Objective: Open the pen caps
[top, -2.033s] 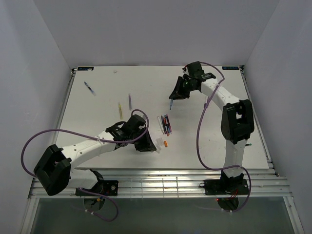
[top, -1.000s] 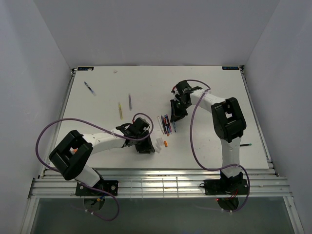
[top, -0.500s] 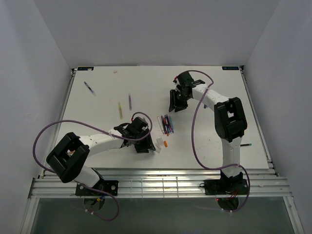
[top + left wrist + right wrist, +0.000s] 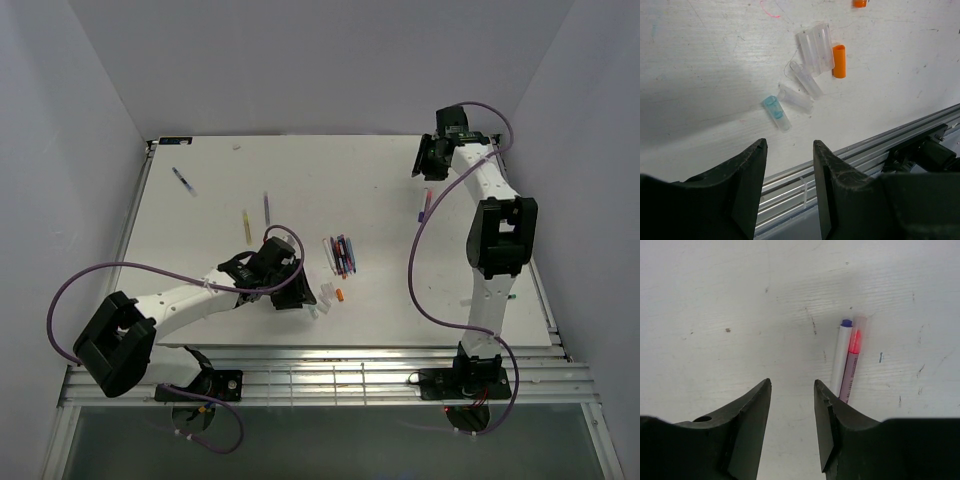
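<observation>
Pen caps (image 4: 812, 47) are between no jaws now, and the biggest change is in the arms. The right arm (image 4: 497, 235) has swung away from the bundle of pens (image 4: 340, 255) in the middle of the table (image 4: 200, 220) to the far right corner. There the right gripper (image 4: 791, 390) stands spread and empty above two pens (image 4: 841, 355) lying side by side, one white with a blue tip, one pink. The left gripper (image 4: 789, 150), narrower a second ago, is spread too and holds nothing; it has hardly moved. Just ahead of it, near the front edge, the caps lie loose: several clear ones, an orange cap (image 4: 839, 61) touching them, a blue-tinted cap (image 4: 776, 112) a little apart. I judge that the bundle is finished and one of the two pens comes next.
</observation>
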You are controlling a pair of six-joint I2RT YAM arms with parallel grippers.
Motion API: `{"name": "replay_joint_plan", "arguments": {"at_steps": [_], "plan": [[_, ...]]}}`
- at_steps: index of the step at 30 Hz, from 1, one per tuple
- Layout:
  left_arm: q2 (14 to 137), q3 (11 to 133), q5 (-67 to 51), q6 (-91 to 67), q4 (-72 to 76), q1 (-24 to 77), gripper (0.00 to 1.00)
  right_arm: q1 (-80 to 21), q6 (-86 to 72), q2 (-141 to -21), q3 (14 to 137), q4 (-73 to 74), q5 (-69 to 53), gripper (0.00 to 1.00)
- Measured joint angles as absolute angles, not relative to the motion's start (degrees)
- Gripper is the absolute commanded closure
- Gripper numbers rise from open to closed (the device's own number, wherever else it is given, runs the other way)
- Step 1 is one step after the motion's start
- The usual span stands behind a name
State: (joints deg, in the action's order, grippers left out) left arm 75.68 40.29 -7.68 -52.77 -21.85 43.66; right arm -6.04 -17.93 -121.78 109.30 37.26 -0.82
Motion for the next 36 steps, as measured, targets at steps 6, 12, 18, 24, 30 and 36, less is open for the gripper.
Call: {"name": "replay_joint_plan", "arguments": {"at_steps": [6,12,18,24,30,36], "plan": [[75.68,41.54,-7.68,-51.7,-22.85,43.64,0.47,-5.56,-17.41,-125.34,110.17,38.44,3.11,0.54],[75.77,41.76,-7.75,-50.89,-22.96,43.62,0.47,-3.88,-16.99,-127.26,110.15,39.62,4.89,0.54],[76.9,42.02,-8.25,-49.91,-23.4,43.62,0.47,-1.43,-15.88,-127.26,109.65,39.57,6.11,0.55],[78.06,42.68,-8.62,-48.95,-23.57,43.62,0.47,-1.08,-14.87,-127.26,106.98,39.07,6.22,0.56],[78.52,43.38,-8.86,-48.86,-23.55,43.62,0.47,-1.37,-14.55,-127.39,105.56,38.76,5.63,0.56],[79.07,43.53,-9.06,-48.86,-23.55,43.59,0.47,-1.37,-14.55,-127.55,104.12,37.47,4.86,0.57]]}}
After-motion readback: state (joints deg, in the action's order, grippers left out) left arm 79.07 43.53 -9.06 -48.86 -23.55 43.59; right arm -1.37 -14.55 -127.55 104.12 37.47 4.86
